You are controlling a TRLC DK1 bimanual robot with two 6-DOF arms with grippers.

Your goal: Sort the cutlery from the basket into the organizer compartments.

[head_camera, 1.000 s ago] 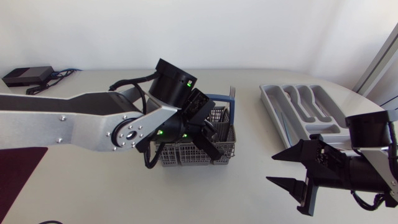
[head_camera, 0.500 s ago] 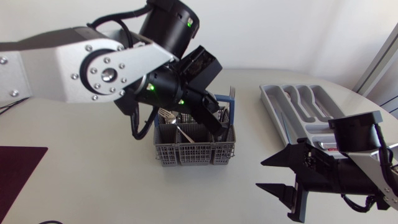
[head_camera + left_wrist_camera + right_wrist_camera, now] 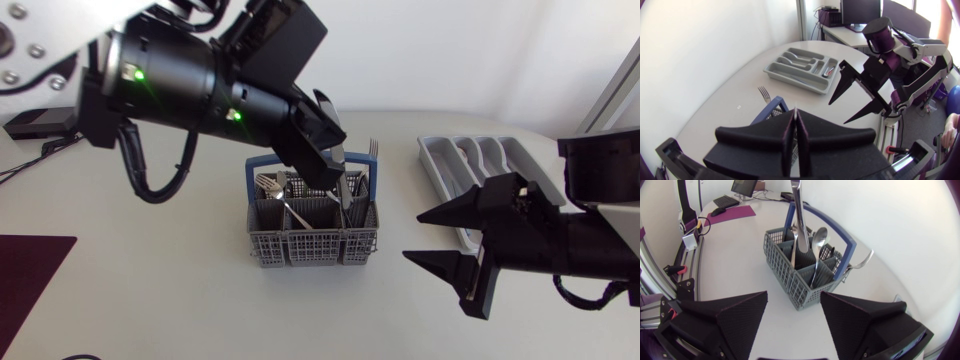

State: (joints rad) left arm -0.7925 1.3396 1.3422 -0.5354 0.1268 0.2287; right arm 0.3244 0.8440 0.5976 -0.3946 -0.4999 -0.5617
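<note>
One grey basket [image 3: 312, 238] with a blue handle stands near the middle of the table [image 3: 150, 300], divided into small compartments. A long piece of cutlery [image 3: 798, 215] hangs upright above it, its lower end clear of the compartments and its upper end pinched in the left hand [image 3: 336, 182], whose two fingers [image 3: 812, 137] are pressed flat together directly above the basket. What kind of piece it is cannot be made out.

Beside that piece one spoon [image 3: 817, 242] stands bowl up. One fork [image 3: 372, 150] stands tines up at the basket's far corner, by the blue handle. A few more heads [image 3: 266, 184] show in a back compartment; their number is unclear.

One grey organizer [image 3: 799, 67] lies well apart from the basket, toward the right arm's side, with several moulded compartments. One end compartment holds a single small item [image 3: 829, 70]; the others look bare.

The right hand [image 3: 412, 237] hangs between basket and organizer, fingers spread wide and pointing at the basket, holding nothing. From above, its arm covers the organizer's near end.

At the table's left edge lie one dark red mat [image 3: 30, 262] and, farther back, one black box [image 3: 42, 121] with cables.
</note>
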